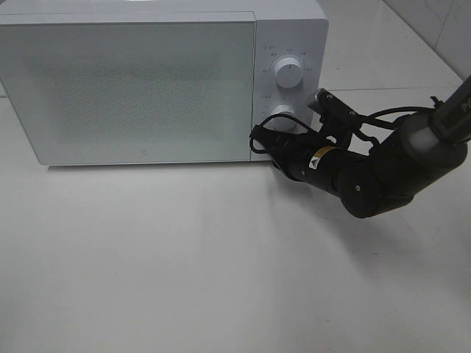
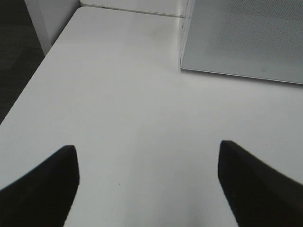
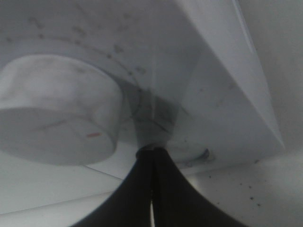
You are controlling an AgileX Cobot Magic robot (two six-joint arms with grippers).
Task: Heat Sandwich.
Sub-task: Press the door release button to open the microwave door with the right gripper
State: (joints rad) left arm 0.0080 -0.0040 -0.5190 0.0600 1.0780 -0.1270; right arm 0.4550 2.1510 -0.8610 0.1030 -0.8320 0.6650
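The sandwich is out of view. A white microwave [image 1: 132, 88] stands at the back of the table with its frosted door closed. My right gripper [image 1: 260, 140] is shut with nothing between its fingers. Its tips rest against the control panel just below the lower knob [image 1: 285, 116]. In the right wrist view the shut fingertips [image 3: 151, 152] touch the panel between that knob [image 3: 57, 118] and a small round button [image 3: 195, 154]. My left gripper [image 2: 147, 151] hangs open over bare white table, short of the microwave's front left corner [image 2: 182, 66].
The upper knob [image 1: 288, 72] sits above the lower one on the panel. The white table [image 1: 184, 265] spreads out in front of the microwave. Its left edge [image 2: 28, 90] drops off to a dark floor. A tiled wall [image 1: 441, 29] rises at the back right.
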